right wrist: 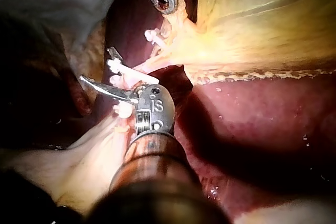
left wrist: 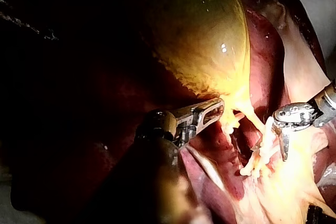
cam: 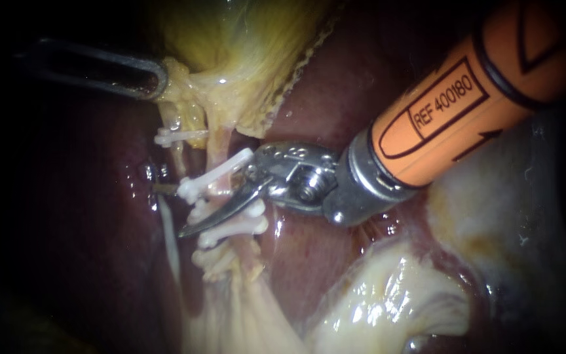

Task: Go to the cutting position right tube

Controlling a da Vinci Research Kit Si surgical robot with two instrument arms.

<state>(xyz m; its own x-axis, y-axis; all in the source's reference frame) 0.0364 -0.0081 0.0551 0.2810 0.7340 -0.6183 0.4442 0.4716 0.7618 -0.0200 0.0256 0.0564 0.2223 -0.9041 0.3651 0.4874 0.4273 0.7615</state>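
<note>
**A:** Endoscope first. Right instrument (cam: 225, 196)?
**B:** Orange shaft, in from upper right. Blades parted. One curved blade lies across the front of the right tube (cam: 219, 145), with white clips (cam: 214, 174) above and below it. The other blade is mostly hidden behind the tube.
**A:** The tube itself?
**B:** Runs down from the gallbladder (cam: 230, 39) neck over dark liver (cam: 302, 252). It is the right-hand one of two strands.
**A:** Left instrument (cam: 155, 78)?
**B:** Slotted jaws closed on the gallbladder's lower edge, tissue drawn taut toward them.
**A:** Left wrist view.
**B:** Left instrument (left wrist: 216, 107) clamped on the pale fringe at the gallbladder (left wrist: 205, 35) edge. Right instrument (left wrist: 284, 141) is near, ahead and to one side. One blade shows, pointing at the clipped strands.
**A:** Right wrist view.
**B:** The gap between the blades is plain here. Right instrument (right wrist: 100, 66) straddles the right tube (right wrist: 149, 65), with clips (right wrist: 119, 67) lying in the gap. Cannot tell whether both blades touch it. Left instrument (right wrist: 167, 1) is ahead, on the gallbladder (right wrist: 262, 19) edge.
</note>
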